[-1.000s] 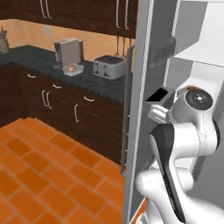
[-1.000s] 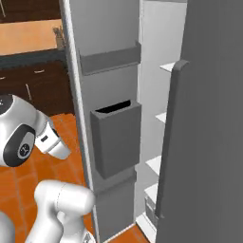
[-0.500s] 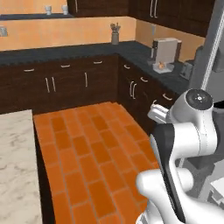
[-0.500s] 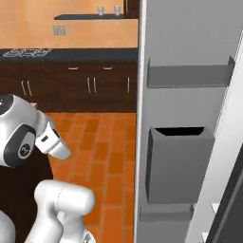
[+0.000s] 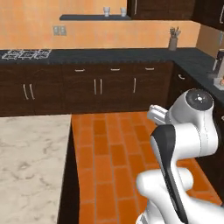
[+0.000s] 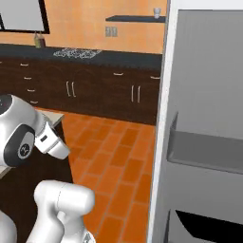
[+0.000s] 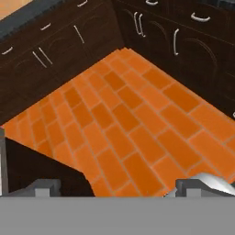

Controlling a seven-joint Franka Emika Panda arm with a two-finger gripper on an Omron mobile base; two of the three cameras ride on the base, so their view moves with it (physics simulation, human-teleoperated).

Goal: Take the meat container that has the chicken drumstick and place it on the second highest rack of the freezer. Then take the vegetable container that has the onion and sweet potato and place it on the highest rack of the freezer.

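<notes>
A wide stretch of orange tiled floor [image 5: 113, 144] is left open between the dark cabinets [image 5: 96, 89] along the far wall and the marble-topped island [image 5: 30, 162] at the left. On the right side, passage is blocked by the freezer [image 6: 204, 118] door and its grey bins.

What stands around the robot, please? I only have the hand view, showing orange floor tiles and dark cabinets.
Observer: In the right base view the freezer door stands open at the right, with a grey door bin on its inner side.
Operator: Is any worktop close by?
Observer: Yes, a pale marble counter fills the lower left of the left base view.
Operator: Anything on the far wall's counter?
Observer: A stovetop sits at its left end.
</notes>
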